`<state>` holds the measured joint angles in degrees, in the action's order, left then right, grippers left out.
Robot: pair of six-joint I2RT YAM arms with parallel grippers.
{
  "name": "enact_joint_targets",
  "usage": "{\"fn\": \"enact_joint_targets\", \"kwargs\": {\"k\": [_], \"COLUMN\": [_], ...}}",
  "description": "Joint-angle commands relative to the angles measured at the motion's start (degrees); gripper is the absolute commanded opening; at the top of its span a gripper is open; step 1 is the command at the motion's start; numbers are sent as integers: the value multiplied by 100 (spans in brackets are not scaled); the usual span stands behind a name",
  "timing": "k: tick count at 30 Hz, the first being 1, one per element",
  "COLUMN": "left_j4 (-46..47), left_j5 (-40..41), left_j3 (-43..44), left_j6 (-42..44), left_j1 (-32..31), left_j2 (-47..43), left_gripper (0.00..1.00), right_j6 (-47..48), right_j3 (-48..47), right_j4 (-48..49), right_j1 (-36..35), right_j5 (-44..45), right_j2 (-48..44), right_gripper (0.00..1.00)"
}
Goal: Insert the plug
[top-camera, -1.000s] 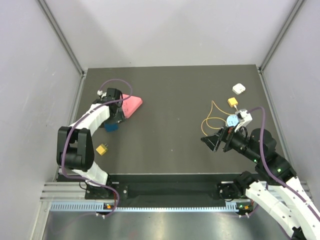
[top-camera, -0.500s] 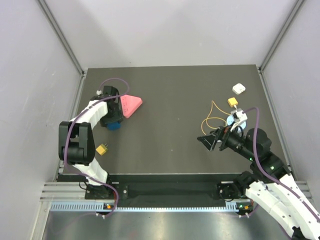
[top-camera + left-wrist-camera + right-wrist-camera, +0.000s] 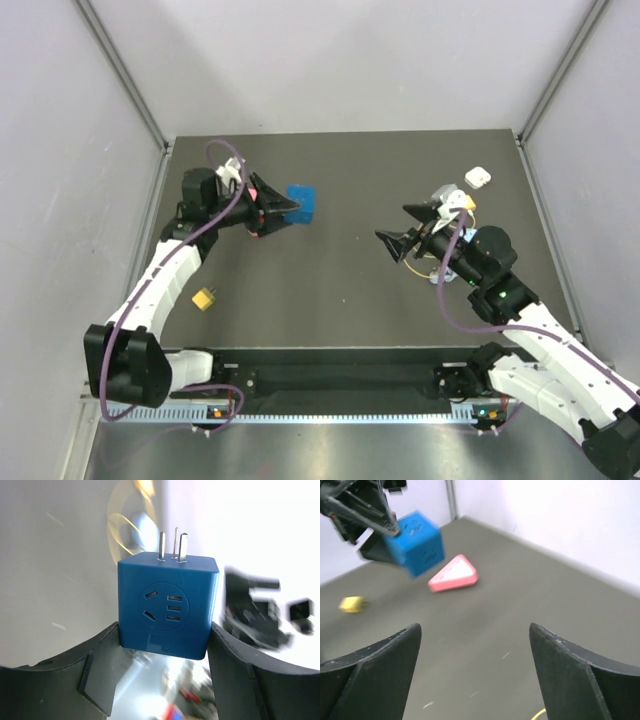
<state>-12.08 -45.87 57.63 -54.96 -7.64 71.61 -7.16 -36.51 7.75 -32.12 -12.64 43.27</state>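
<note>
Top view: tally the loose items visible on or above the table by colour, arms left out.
Blue: 2, socket adapter cube, pale round piece
Pink: 1, triangular piece
Yellow: 2, plug on its wire, loose connector
White: 1, small block
Total: 6

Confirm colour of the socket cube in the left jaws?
Blue socket cube; best in left wrist view.
</note>
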Motion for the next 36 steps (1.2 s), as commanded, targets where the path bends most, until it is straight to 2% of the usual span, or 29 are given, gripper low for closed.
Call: {"fn": "enact_joint_targets", "kwargs": {"k": [1, 2, 5, 7, 9, 13, 15, 18, 23, 36], "left_j4": [1848, 1927, 1867, 1814, 1858, 2026, 1754, 796, 593, 461], "left_j5": [-1424, -1460, -1539, -1644, -1697, -1978, -2075, -2102, -2128, -2084], "left_j3": [-410, -462, -463, -506, -638, -814, -753, -595, -753, -762], "left_j6": [-1640, -1710, -1597, -1518, -1588, -1755, -1441, -851, -876, -929], "left_j1": [-202, -325, -527, -607, -686, -730, -739, -757, -783, -924], "left_j2": [-208, -279, -508, -587, -631, -815, -894, -965, -1105, -1088], "left_gripper": [0, 0, 0, 0, 0, 0, 0, 0, 0, 0], "right_j6": [2189, 2488, 3525, 4553, 5352, 6164, 6706, 7374, 8115, 8995], "right_j3": [22, -57, 12, 206, 154, 390, 469, 627, 724, 408], "right_j4": [1835, 1775, 2220, 2616, 2487, 2644, 2548, 2766, 2925, 2969], "right_j1": [-171, -215, -540, -943, -1181, -1700, -1850, -2149, -2562, -2958], "right_j5": [-192, -264, -283, -90, 261, 263, 280, 578, 825, 772], "right_j2": [217, 270, 454, 691, 919, 964, 982, 1034, 1148, 1825], "right_gripper": [89, 100, 100, 100, 100, 100, 100, 100, 99, 93]}}
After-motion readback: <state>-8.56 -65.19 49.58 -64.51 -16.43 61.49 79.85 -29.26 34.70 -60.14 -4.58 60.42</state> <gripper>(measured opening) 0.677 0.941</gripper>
